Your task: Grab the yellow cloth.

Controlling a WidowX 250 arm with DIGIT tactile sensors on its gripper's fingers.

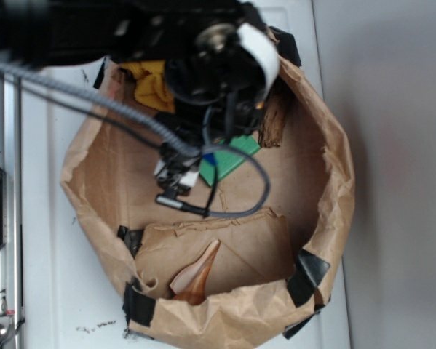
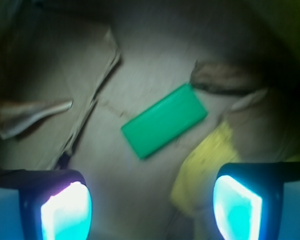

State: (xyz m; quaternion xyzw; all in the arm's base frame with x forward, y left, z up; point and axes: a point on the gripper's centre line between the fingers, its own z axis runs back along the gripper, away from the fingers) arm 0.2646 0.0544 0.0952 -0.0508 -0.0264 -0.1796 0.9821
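Brown paper enclosure [image 1: 327, 167] holds the yellow cloth [image 2: 207, 165], bunched against its wall beneath the right finger of the open, empty claw [image 2: 152, 210]. A misaligned descent risks pinching paper or nudging the green block [image 2: 164, 120].

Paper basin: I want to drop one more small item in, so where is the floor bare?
Bare floor lies right of the green block, toward the paper wall. The far corner is crowded by the yellow cloth and the arm; the shell takes the near edge.
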